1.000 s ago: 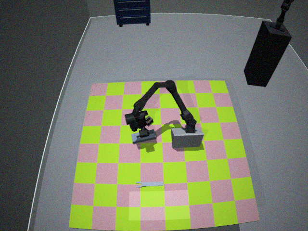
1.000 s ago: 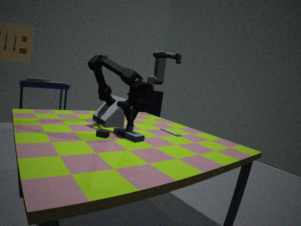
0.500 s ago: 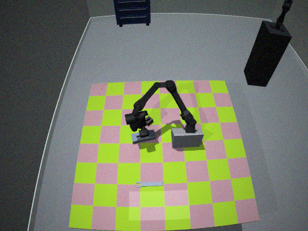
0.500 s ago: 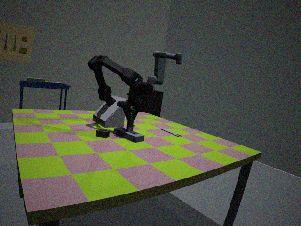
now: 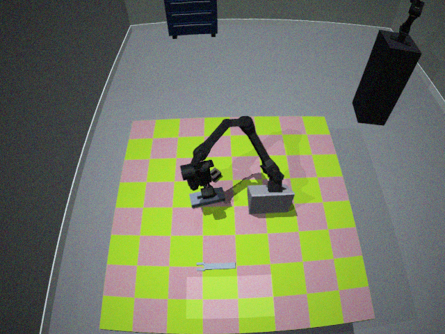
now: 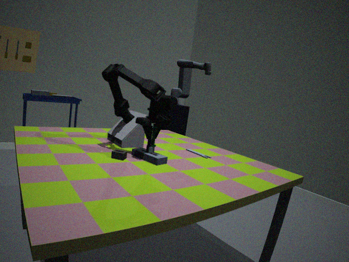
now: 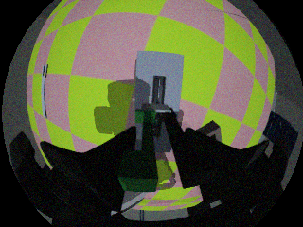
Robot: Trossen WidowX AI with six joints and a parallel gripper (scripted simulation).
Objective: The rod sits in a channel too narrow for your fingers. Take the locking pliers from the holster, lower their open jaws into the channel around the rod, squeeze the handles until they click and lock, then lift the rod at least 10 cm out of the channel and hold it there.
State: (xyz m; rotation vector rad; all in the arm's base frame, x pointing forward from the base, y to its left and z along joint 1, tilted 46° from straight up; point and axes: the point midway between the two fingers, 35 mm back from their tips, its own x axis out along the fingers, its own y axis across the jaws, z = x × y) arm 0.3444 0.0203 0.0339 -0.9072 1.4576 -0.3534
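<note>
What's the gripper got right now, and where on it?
The locking pliers, held by their handles, in the jaws.
</note>
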